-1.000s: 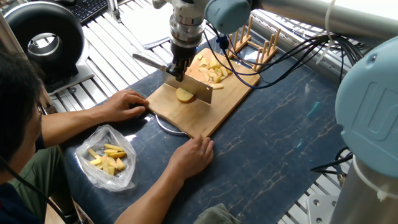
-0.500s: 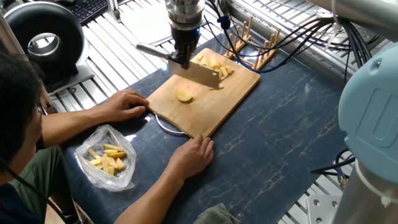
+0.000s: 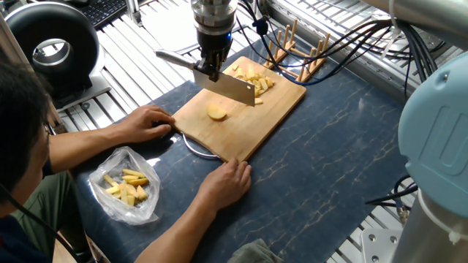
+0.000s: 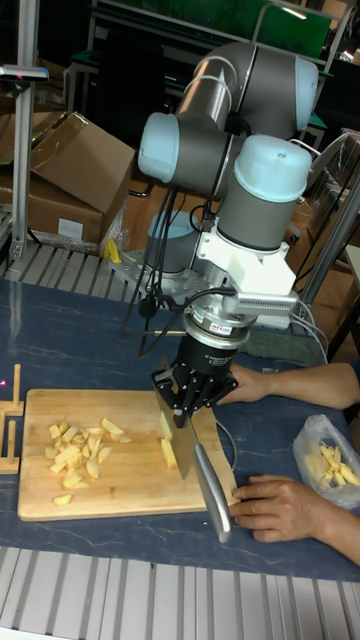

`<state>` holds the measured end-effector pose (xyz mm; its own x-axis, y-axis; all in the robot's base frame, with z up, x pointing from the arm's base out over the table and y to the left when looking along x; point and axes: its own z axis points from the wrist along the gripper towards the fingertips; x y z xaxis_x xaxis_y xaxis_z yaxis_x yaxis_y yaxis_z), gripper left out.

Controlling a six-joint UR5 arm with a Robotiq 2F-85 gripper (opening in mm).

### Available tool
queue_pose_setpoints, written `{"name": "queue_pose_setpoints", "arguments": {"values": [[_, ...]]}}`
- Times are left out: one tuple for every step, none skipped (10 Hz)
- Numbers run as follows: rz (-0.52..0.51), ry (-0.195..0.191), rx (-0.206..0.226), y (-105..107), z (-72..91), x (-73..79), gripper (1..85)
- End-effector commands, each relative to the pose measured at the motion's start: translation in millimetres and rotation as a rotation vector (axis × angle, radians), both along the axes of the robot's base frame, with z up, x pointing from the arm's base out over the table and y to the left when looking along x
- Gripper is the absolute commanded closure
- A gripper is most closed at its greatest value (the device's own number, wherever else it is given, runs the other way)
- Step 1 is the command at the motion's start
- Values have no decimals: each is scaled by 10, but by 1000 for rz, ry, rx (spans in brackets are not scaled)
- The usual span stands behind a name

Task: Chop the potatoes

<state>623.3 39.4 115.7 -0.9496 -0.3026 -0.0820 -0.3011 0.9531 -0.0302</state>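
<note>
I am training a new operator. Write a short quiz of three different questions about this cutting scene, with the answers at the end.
1. True or false: the knife blade rests on the single potato piece.
2. Multiple choice: where does the pile of chopped potatoes lie on the cutting board? A) near the person's hands B) on the end toward the wooden rack C) off the board
3. Fill in: the plastic bag with yellow pieces lies between the person's two ____.

Key
1. False: the gripper holds the blade raised, clear of that piece.
2. B
3. arms: left hand and right hand both hold the board's near end.
</note>
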Motion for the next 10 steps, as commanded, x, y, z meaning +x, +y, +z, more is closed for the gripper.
{"name": "queue_pose_setpoints", "arguments": {"values": [[-5,-17,31,82,-116,72,847],[-11,-23,32,108,-151,77,847],[-13,-25,30,108,-165,81,847],[-11,-26,26,99,-171,83,847],[-11,-31,26,99,-192,94,847],[-8,-40,22,85,-229,113,847],[-7,-46,28,89,-271,116,847],[-10,-51,29,97,-288,115,847],[-14,-51,29,111,-295,106,847],[-16,-51,28,118,-302,99,847]]}}
